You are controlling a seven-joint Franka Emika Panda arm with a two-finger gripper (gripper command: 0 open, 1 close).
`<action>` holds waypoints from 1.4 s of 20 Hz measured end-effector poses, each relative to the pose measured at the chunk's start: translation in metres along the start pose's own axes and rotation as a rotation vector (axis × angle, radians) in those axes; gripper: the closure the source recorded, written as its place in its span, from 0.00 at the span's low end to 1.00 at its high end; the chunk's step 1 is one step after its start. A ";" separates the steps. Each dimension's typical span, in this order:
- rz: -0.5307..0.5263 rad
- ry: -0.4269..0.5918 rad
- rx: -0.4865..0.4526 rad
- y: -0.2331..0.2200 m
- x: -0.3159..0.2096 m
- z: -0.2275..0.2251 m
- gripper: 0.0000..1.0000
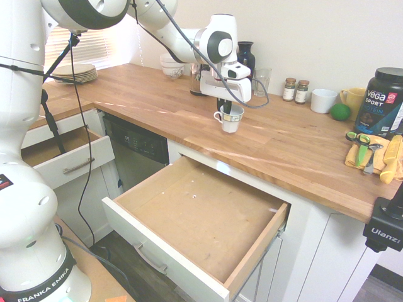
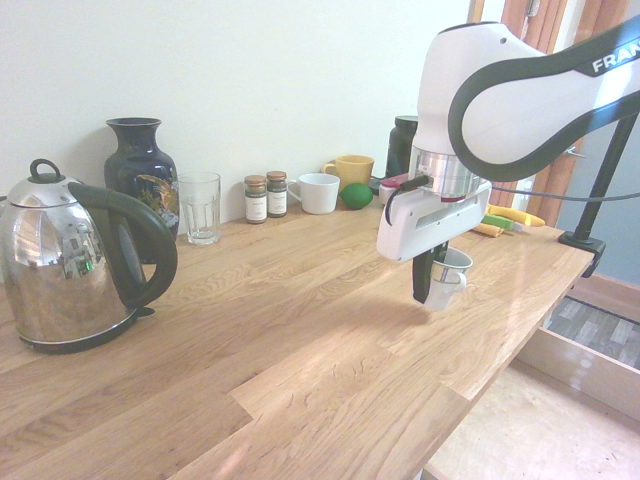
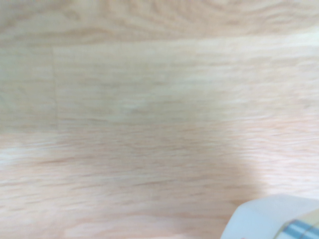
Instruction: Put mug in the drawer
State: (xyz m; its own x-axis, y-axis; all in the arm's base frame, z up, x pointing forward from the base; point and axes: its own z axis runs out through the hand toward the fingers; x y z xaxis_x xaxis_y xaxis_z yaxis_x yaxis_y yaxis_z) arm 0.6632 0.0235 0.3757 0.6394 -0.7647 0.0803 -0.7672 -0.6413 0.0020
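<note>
The mug (image 1: 230,119), a small white tapered cup with a yellow-green mark, is held upright at the front of the wooden counter, above the drawer. My gripper (image 1: 225,109) comes straight down onto it and is shut on its rim, one dark finger inside and one outside. From the other side, the mug (image 2: 452,278) sits behind the dark fingers (image 2: 424,278) of the gripper (image 2: 430,282); I cannot tell whether its base touches the wood. The mug's white edge (image 3: 271,219) shows in the wrist view. The wide drawer (image 1: 157,242) is pulled fully open below, its wood bottom bare.
A narrower drawer (image 1: 69,165) stands open at the left. Along the back wall are a kettle (image 2: 70,260), dark vase (image 2: 140,170), glass (image 2: 200,205), spice jars (image 2: 266,196), plain white mug (image 1: 323,100), yellow mug (image 1: 352,97) and a black tub (image 1: 381,100). Plates (image 1: 75,72) sit far left.
</note>
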 end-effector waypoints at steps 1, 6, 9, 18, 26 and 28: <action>0.000 0.003 0.003 0.001 0.000 -0.007 1.00; 0.002 0.013 0.010 0.006 0.000 -0.031 1.00; -0.002 0.017 0.017 0.011 -0.001 -0.041 1.00; 0.001 0.015 0.021 0.056 -0.019 -0.060 1.00; -0.019 0.008 0.028 0.124 -0.058 -0.059 1.00; -0.021 0.000 0.023 0.142 -0.066 -0.048 1.00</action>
State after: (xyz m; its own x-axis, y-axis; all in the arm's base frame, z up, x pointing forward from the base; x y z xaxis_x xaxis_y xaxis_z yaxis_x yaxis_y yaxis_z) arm 0.5095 -0.0135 0.4184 0.6554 -0.7510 0.0801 -0.7523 -0.6586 -0.0189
